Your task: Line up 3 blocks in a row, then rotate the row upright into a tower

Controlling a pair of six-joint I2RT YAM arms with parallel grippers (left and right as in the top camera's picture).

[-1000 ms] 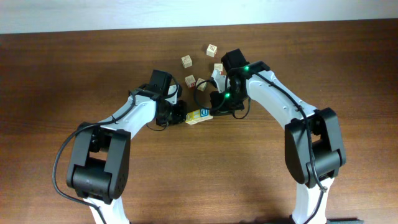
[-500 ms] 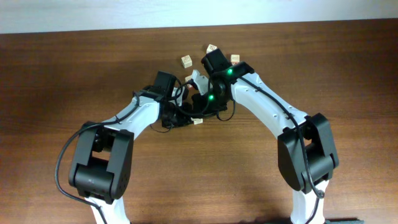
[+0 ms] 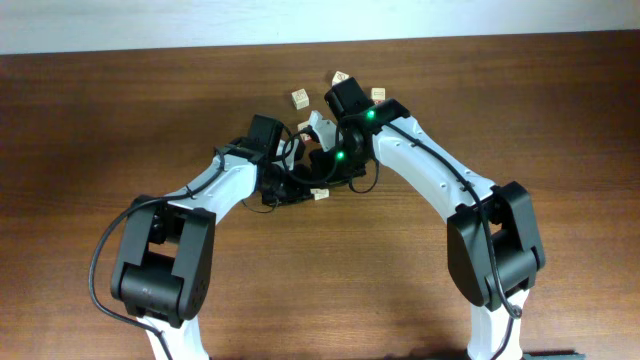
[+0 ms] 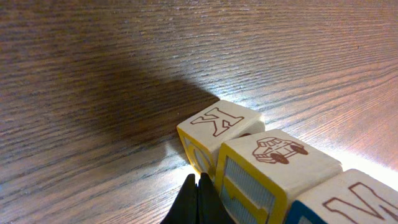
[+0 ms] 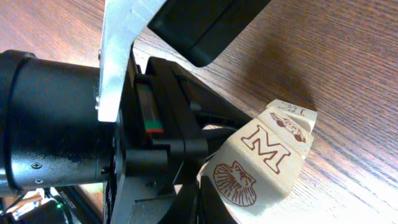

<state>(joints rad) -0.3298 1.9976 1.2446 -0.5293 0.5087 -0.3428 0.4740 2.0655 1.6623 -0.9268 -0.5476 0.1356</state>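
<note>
Three blocks stand in one tight upright stack, face to face, from the bottom up: the K block, the car block with a yellow side, and the M block with a blue edge. The left tool is pinched fully closed with nothing between its jaws. Its tip sits right at the K block's yellow side face, at or very near contact, and the rest of the stack rises above that block. The right tool is also closed and empty. The M block lies just ahead of its tip and slightly to the right, shell face toward it, though I cannot tell whether they touch.

A second ago the right arm stood off the far end of the row, and the yellow and blue tops showed plainly from above. It has since swung in toward the left arm and now covers the stack, so only a pale sliver peeks out below it. Over the last half second neither arm has shifted noticeably.

Both closed tips now appear set beside the stack, one low and one high, having tipped it upright as one piece on the tabletop. The turn made so far is mostly hidden from above, but I judge the rotation to upright already done. Uneven pushes could split the stack. Loose cubes lie beyond the right tool, well apart.
</note>
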